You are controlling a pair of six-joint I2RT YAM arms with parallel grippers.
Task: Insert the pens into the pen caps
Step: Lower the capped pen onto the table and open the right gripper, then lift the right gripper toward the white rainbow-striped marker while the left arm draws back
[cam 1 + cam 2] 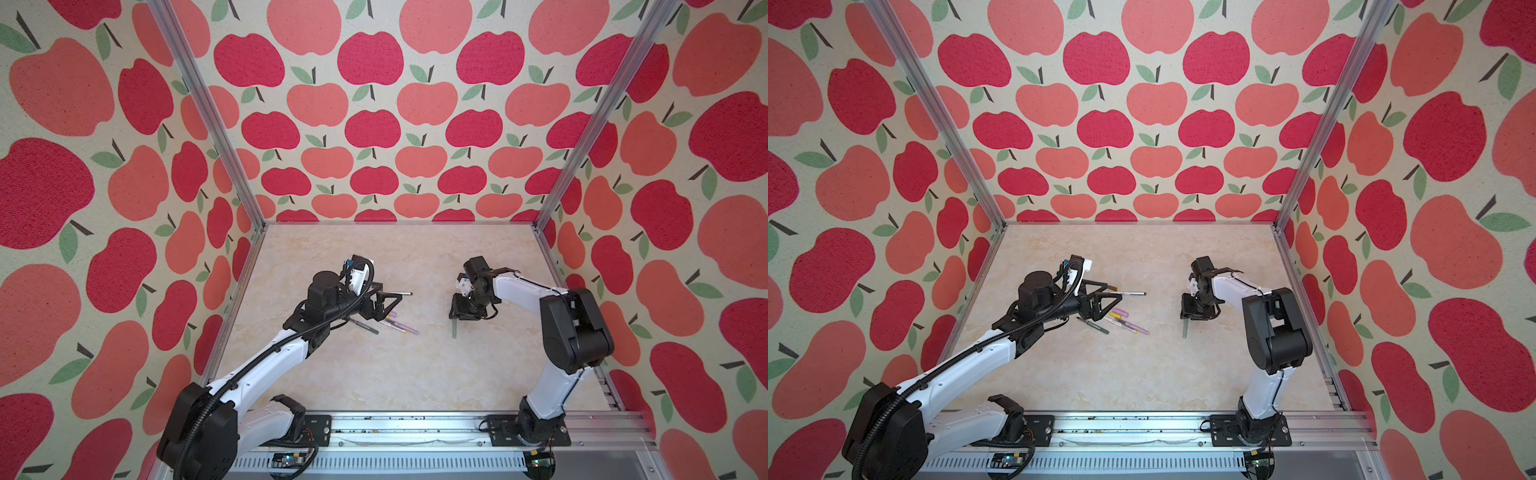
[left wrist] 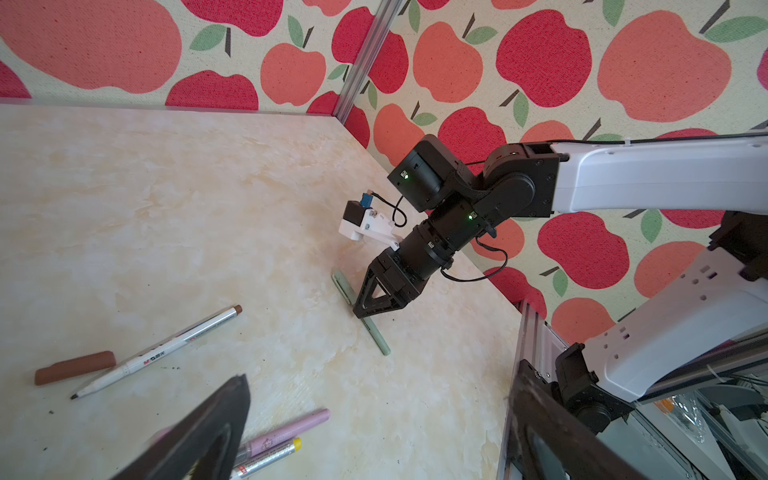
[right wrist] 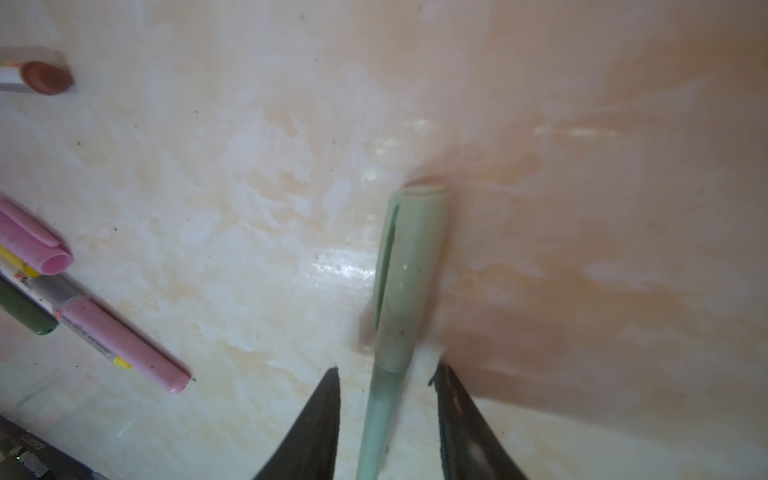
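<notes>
A sage green pen [image 3: 409, 266] lies flat on the table with its matching cap on it, also seen in both top views [image 1: 454, 330] [image 1: 1185, 330]. My right gripper [image 3: 384, 370] straddles its barrel, open, both fingers clear of it; it shows too in a top view [image 1: 454, 316]. My left gripper [image 2: 378, 376] hangs wide open and empty over the other pens [image 1: 390, 307]. Below it lie a lilac-pink pen [image 2: 286, 430], a white-and-yellow pen [image 2: 270, 455], a grey-white pen [image 2: 158, 353] with a brown end and a loose brown cap [image 2: 75, 368]. A dark green pen [image 1: 1094, 326] and a lilac-pink cap [image 3: 33, 245] lie there too.
The marble-look table [image 1: 395, 374] is boxed in by apple-print walls [image 1: 374, 124] with metal corner posts [image 1: 253, 199]. A metal rail [image 1: 415, 428] with both arm bases runs along the front edge. All loose pens but the sage green one lie left of centre.
</notes>
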